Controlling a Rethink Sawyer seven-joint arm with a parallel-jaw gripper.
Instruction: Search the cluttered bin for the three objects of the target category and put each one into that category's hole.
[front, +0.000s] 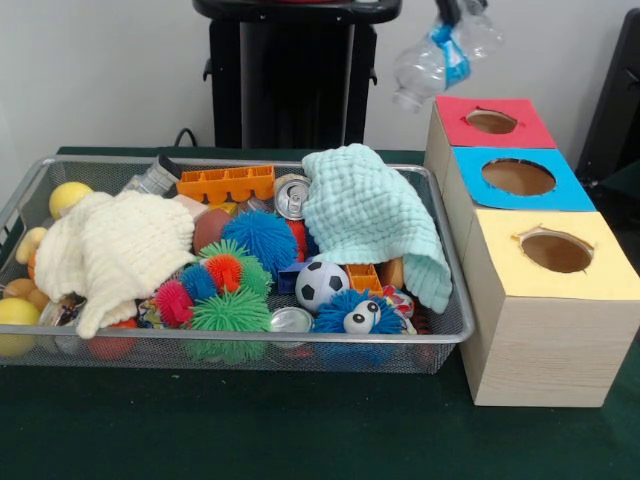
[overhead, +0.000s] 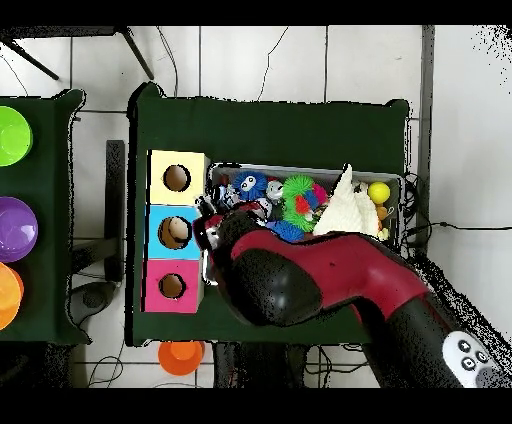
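A crumpled clear plastic bottle (front: 437, 57) with a blue label hangs in the air, above and just left of the red-topped box (front: 455, 130). My gripper (front: 452, 18) is shut on its upper end at the top edge of the front view. Three wooden boxes stand in a row beside the bin, each with a round hole: red hole (front: 492, 121), blue hole (front: 518, 177), yellow hole (front: 556, 250). In the overhead view my arm (overhead: 300, 270) reaches over the bin's end towards the blue box (overhead: 158, 232) and hides the gripper.
The wire mesh bin (front: 240, 345) holds a mint cloth (front: 375, 215), a cream cloth (front: 115, 250), two cans (front: 292, 197), a soccer ball (front: 321, 284), an orange tray (front: 227, 183), spiky balls and yellow balls. Coloured bowls (overhead: 15, 228) sit on a side table.
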